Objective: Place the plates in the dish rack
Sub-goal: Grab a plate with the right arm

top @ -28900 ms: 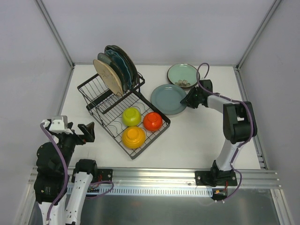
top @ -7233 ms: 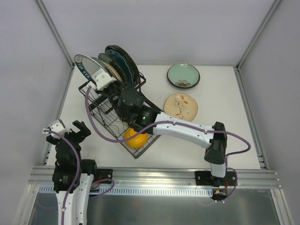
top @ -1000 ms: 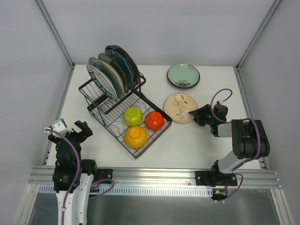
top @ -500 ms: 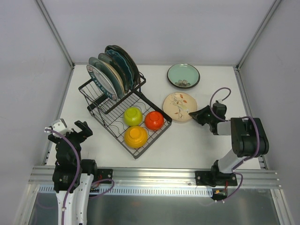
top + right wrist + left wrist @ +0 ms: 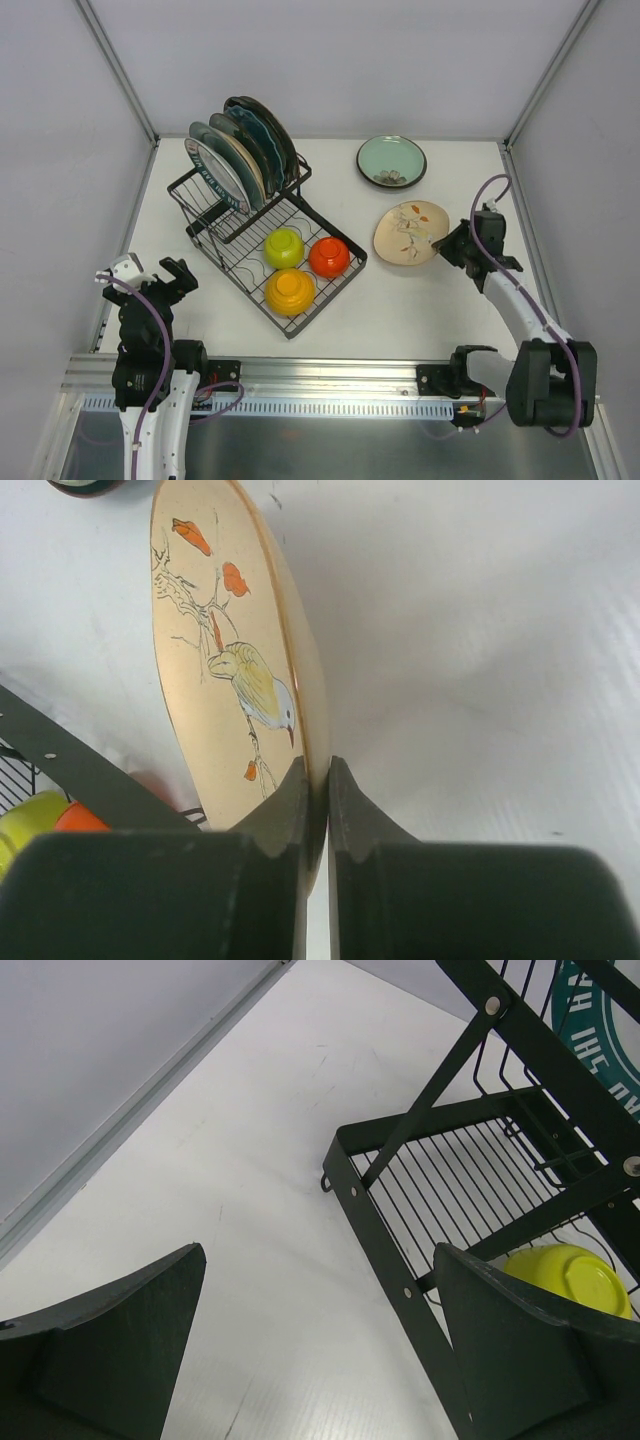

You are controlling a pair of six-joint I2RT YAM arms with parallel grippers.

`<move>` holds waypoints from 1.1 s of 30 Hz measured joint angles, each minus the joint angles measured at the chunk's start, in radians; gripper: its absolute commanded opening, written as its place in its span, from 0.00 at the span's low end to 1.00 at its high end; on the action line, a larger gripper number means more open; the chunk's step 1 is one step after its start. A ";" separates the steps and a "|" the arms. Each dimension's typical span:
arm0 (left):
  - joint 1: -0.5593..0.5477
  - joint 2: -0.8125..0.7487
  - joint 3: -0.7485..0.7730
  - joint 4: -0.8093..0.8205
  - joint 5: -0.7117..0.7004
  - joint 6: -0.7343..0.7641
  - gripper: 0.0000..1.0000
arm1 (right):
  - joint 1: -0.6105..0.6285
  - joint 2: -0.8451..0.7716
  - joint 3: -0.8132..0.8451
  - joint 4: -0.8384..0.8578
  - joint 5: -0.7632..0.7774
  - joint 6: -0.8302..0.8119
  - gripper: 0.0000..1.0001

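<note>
Bowls (image 5: pixel 288 290), 3, sit in the dish rack (image 5: pixel 215 232); right pincer (image 5: pixel 447 243) grips the bird plate (image 5: pixel 410 232); left pincer (image 5: pixel 318 1270) gapes.

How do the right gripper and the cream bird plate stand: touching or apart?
Touching. The right wrist view shows the right gripper closed on the rim of the cream bird plate, one finger pressed against each face with no gap.

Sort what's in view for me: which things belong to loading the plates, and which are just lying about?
Part of the job:
- bird plate, clamped on edge in the right gripper
- mint green plate, on the table
- racked plates
- dish rack

Just lying about, in the rack's lower basket:
- yellow-green bowl
- orange bowl
- yellow bowl
</note>
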 measured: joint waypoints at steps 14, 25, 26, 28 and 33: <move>0.000 0.000 0.000 0.000 0.000 0.001 0.98 | 0.024 -0.346 0.294 -0.436 0.074 -0.233 0.00; 0.000 0.000 0.000 0.000 0.000 0.001 0.98 | 0.290 -0.415 0.496 -0.619 0.008 -0.331 0.01; 0.000 0.000 0.000 0.000 0.000 0.001 0.98 | 0.338 -0.409 0.510 -0.624 0.010 -0.334 0.01; 0.000 0.000 0.000 0.000 0.000 0.001 0.98 | 0.452 -0.390 0.534 -0.630 0.024 -0.341 0.01; 0.000 0.000 0.000 0.000 0.000 0.001 0.98 | 0.718 -0.305 0.595 -0.644 0.108 -0.358 0.01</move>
